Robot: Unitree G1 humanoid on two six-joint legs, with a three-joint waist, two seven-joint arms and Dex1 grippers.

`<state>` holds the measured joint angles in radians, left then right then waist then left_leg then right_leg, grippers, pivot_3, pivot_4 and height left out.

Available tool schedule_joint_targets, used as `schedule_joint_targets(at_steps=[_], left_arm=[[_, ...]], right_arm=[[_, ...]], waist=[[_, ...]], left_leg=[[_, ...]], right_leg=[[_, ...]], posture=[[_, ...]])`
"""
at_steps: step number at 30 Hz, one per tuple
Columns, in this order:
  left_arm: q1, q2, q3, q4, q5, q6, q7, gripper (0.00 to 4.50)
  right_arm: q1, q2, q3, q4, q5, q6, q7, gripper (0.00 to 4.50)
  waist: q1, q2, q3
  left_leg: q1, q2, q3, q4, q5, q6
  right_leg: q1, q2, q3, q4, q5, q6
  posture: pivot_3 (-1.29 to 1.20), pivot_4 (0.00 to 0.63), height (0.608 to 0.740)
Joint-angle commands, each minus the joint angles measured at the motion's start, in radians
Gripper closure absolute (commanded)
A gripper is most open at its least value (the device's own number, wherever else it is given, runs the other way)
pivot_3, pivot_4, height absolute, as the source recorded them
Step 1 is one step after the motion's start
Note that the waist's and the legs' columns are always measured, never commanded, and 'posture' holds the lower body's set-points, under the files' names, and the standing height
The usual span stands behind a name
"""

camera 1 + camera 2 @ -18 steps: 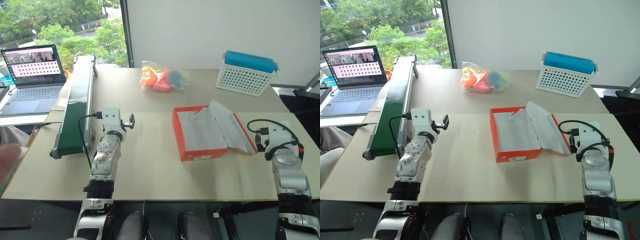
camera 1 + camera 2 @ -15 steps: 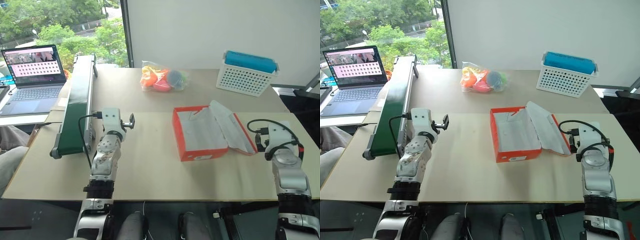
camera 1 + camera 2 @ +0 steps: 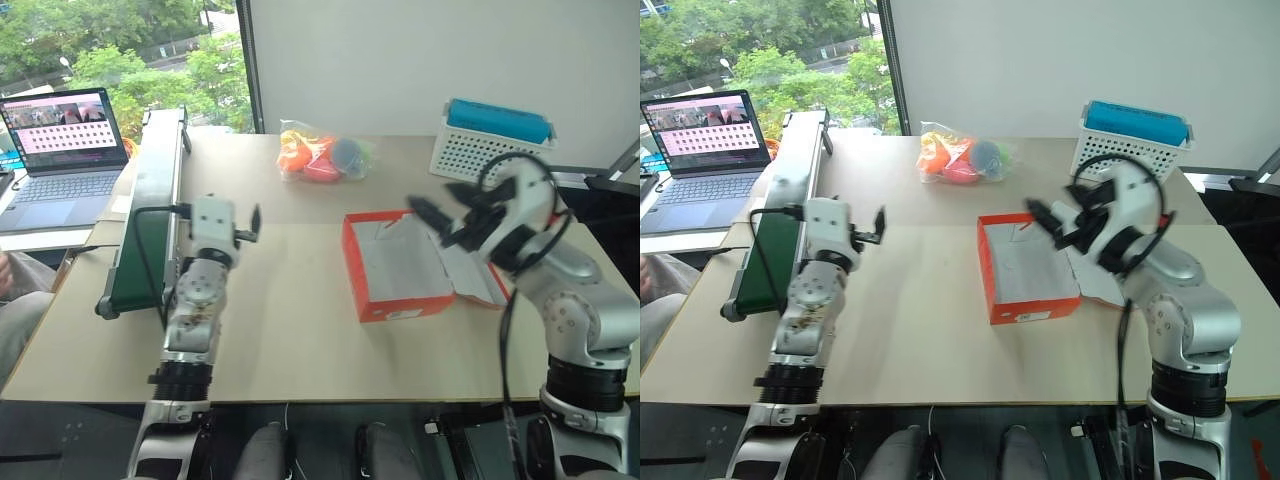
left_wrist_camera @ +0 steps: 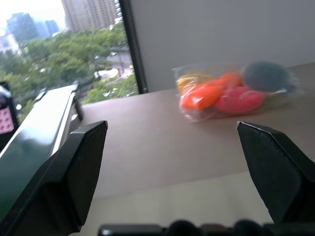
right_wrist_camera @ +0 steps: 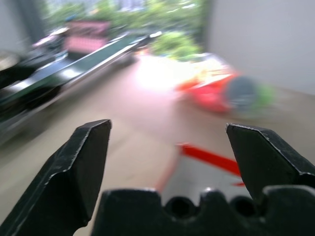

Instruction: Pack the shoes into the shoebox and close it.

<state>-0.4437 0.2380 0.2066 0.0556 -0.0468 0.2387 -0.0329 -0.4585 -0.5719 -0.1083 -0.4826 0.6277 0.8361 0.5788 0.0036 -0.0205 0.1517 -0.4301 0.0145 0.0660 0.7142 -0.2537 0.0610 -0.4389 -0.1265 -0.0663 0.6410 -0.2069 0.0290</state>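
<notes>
Right pincer (image 3: 432, 222), fingers spread, hangs above the open shoebox (image 3: 400, 268).

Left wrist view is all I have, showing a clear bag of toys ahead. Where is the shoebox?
Observer: The shoebox lies open on the table, to the right of your left gripper.
Operator: What's inside it?
Observer: White paper lining is what I can see.
Operator: And the right gripper?
Observer: The right gripper hangs open above the box, holding nothing.
</notes>
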Motion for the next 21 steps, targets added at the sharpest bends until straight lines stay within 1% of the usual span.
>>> schedule_joint_targets(at_steps=[1, 3, 4, 6, 9, 15, 21], left_arm=[[0.003, 0.057, 0.152, -0.021, -0.064, 0.109, 0.054, 0.00], [0.004, 0.092, 0.207, -0.015, -0.103, 0.179, 0.046, 0.00], [0.012, 0.121, 0.218, -0.006, -0.129, 0.228, 0.007, 0.00], [0.037, 0.171, 0.210, -0.005, -0.136, 0.290, -0.044, 0.00], [0.033, 0.204, 0.254, 0.011, -0.160, 0.382, -0.030, 0.00], [0.019, 0.213, 0.245, 0.009, -0.183, 0.435, -0.043, 0.00], [-0.016, 0.211, 0.208, 0.043, -0.175, 0.432, -0.047, 0.00]], right_arm=[[0.010, -0.064, 0.142, -0.059, -0.012, -0.012, 0.120, 0.06], [0.003, -0.073, 0.217, -0.024, -0.080, -0.045, 0.122, 0.06], [0.000, -0.070, 0.257, 0.011, -0.124, -0.064, 0.115, 0.06], [0.001, -0.059, 0.320, 0.071, -0.205, -0.112, 0.097, 0.06], [0.011, -0.031, 0.385, 0.137, -0.309, -0.168, 0.054, 0.06], [0.035, 0.011, 0.373, 0.140, -0.330, -0.157, 0.045, 0.06], [0.051, 0.046, 0.353, 0.145, -0.355, -0.140, 0.006, 0.06]], waist=[[0.001, -0.003, 0.002], [0.002, -0.009, 0.006], [0.004, -0.011, 0.007], [0.007, -0.011, 0.007], [0.014, -0.012, 0.009], [0.009, -0.013, 0.014], [0.010, -0.013, 0.014]], left_leg=[[0.000, 0.000, 0.000, 0.000, 0.000, 0.000], [0.000, 0.000, 0.000, 0.001, 0.000, 0.000], [0.000, 0.000, 0.000, 0.001, 0.000, 0.000], [0.000, 0.000, -0.001, 0.001, 0.001, -0.001], [0.000, -0.001, 0.000, 0.001, 0.001, -0.001], [-0.001, -0.001, 0.000, 0.000, 0.001, -0.003], [0.000, -0.001, 0.000, 0.000, 0.002, -0.005]], right_leg=[[0.000, -0.001, 0.000, 0.000, 0.000, 0.000], [0.000, -0.001, -0.001, 0.000, 0.000, 0.001], [0.000, -0.001, -0.002, 0.000, 0.000, 0.001], [0.000, -0.002, -0.003, 0.000, 0.000, 0.000], [-0.001, -0.003, -0.003, 0.000, 0.000, 0.000], [-0.002, -0.003, -0.003, 0.001, 0.001, 0.000], [-0.002, -0.003, -0.003, 0.000, 0.002, -0.001]], posture=[[0.00, 0.150, 0.699], [0.00, 0.150, 0.699], [0.00, 0.150, 0.699], [0.00, 0.150, 0.699], [0.00, 0.150, 0.699], [0.00, 0.150, 0.699], [0.00, 0.150, 0.699]])
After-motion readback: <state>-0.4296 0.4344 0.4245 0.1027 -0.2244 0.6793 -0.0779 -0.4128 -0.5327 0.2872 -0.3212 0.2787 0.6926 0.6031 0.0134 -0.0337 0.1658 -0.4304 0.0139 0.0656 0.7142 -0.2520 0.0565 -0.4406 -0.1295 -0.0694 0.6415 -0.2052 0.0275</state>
